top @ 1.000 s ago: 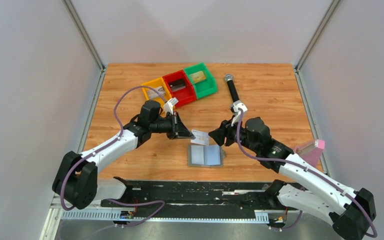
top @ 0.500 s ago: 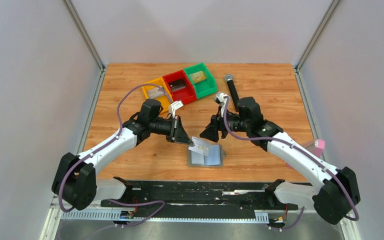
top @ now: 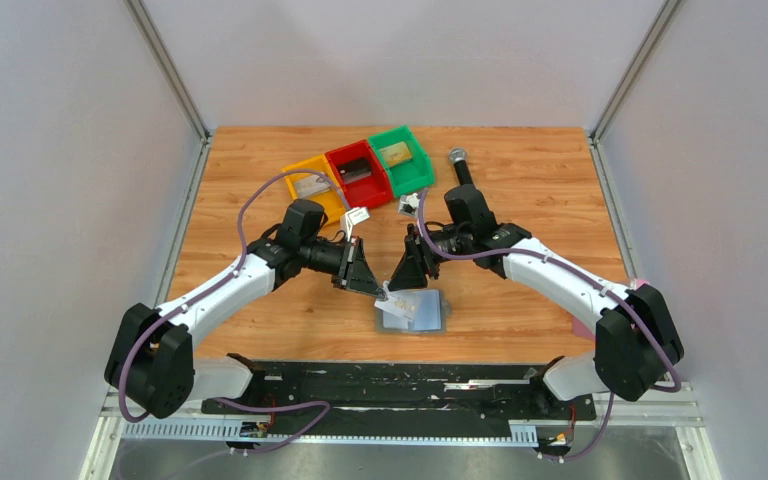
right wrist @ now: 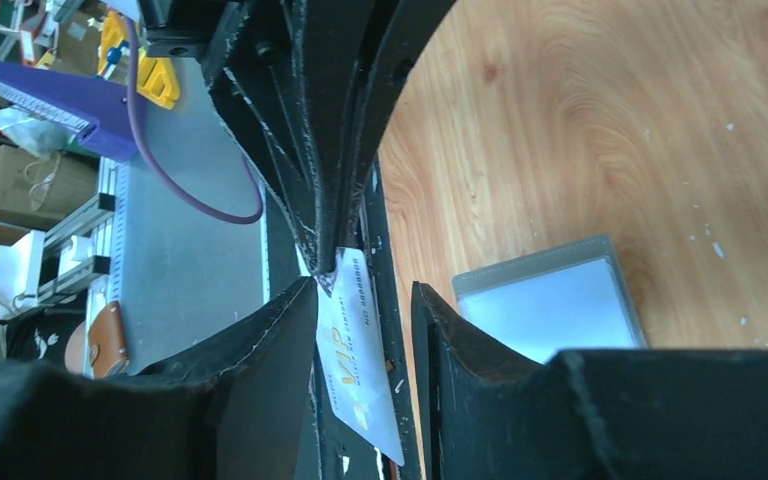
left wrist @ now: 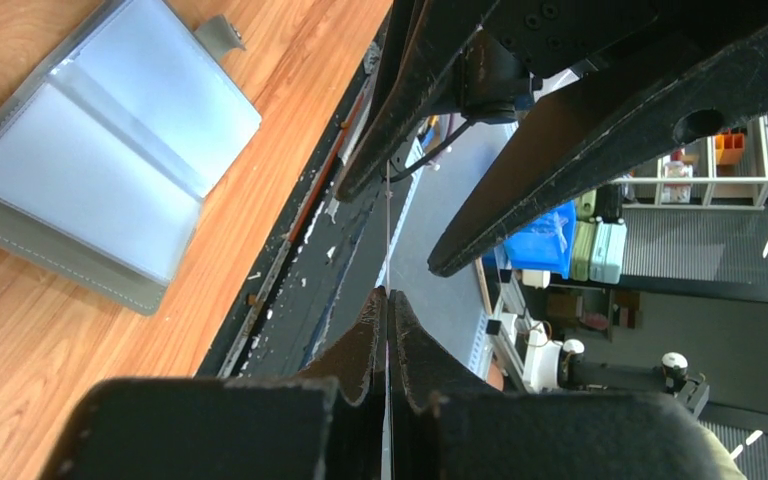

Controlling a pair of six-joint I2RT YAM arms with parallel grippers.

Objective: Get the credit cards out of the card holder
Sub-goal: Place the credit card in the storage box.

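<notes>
Three bins stand in a row at the far side of the tabletop [top: 520,150], touching side to side: a yellow bin [top: 310,187], a red bin [top: 357,170] and a green bin [top: 401,160]. A tan card [top: 395,153] lies in the green bin.

Nearer, the left pincer [top: 375,287] points right and down. It is clamped tight on one short end of a white card [right wrist: 355,370]. The white card is held in the air over the wallet's left part. Its long axis runs on from the left pincer's tips, and its free end points toward the right arm. From the left wrist it shows edge-on as a thin line. From the right wrist its printed face shows.

The right pincer [right wrist: 360,300] stands partly open with one finger on each side of the white card. A gap shows on one side. Whether the other finger touches the card is hard to tell.

Below them the wallet [top: 425,318] lies flat and open, its two pale panels side by side and its long axis left to right.

Further right and back lies a black rod [top: 460,170].
</notes>
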